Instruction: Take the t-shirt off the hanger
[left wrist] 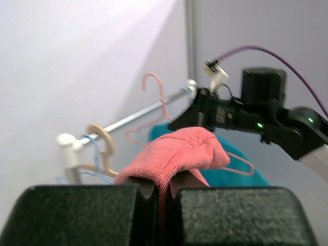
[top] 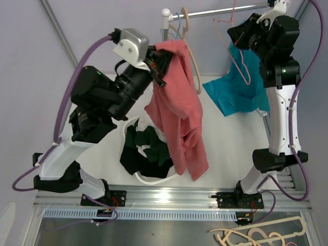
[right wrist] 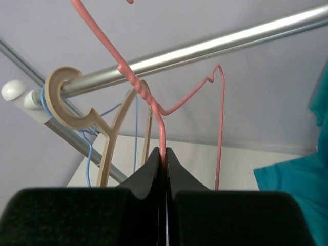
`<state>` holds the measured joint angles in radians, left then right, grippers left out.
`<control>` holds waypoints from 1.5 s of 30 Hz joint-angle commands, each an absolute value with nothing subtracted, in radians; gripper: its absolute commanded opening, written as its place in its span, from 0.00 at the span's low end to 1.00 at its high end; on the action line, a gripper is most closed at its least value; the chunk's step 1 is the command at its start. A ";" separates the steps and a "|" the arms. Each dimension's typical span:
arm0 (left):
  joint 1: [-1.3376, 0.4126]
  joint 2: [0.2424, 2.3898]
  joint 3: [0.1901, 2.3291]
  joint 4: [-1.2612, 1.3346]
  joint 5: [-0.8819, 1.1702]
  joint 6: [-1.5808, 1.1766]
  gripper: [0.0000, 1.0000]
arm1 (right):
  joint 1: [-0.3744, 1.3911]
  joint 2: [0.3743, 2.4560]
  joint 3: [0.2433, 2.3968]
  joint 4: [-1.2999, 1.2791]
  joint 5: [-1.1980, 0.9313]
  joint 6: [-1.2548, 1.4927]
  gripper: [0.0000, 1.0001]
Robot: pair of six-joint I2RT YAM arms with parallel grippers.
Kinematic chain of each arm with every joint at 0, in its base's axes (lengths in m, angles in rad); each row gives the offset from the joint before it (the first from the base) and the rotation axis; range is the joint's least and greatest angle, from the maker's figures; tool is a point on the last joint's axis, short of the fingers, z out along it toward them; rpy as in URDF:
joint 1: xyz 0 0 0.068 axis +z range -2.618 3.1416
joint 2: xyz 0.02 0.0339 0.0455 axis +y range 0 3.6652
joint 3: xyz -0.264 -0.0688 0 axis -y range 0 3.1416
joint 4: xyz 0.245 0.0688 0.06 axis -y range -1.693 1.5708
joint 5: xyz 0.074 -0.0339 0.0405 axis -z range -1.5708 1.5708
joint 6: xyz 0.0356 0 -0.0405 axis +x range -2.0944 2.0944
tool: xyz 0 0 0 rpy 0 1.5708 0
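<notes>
The red shirt (top: pixel 177 102) is soft cloth with a fuzzy look. The teal shirt (top: pixel 238 92) is smooth, thin cloth. The rail (right wrist: pixel 205 48) is shiny grey metal. The pink hanger (right wrist: pixel 160 123) is thin wire with a smooth coat, twisted at the neck. The tan hanger (right wrist: pixel 64 100) looks like smooth plastic. The left pincer (left wrist: pixel 163 190) has black pads (left wrist: pixel 77 215) that look rough and dull. The right pincer (right wrist: pixel 164 159) has the same dull black. The surface (top: pixel 220 154) is plain white, not shiny.
</notes>
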<state>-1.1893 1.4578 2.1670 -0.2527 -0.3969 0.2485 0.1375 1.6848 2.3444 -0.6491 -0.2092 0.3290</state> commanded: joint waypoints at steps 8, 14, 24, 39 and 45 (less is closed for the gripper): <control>-0.982 1.503 2.358 -0.184 -0.465 0.413 0.01 | 0.110 1.778 2.398 -0.477 -0.391 0.391 0.00; -0.818 1.506 2.323 -0.265 -0.399 0.276 0.01 | 0.113 1.827 2.384 -0.442 -0.442 0.411 0.00; -0.790 1.372 1.918 -0.219 -0.440 0.080 0.01 | 0.186 1.781 2.231 -0.462 -0.354 0.308 0.00; -0.831 1.022 1.155 -0.278 -0.646 -0.306 0.01 | 0.201 1.687 2.019 -0.402 -0.299 0.284 0.00; -1.027 0.910 1.000 -0.304 -0.684 -0.358 0.01 | 0.204 1.689 2.013 -0.400 -0.287 0.276 0.00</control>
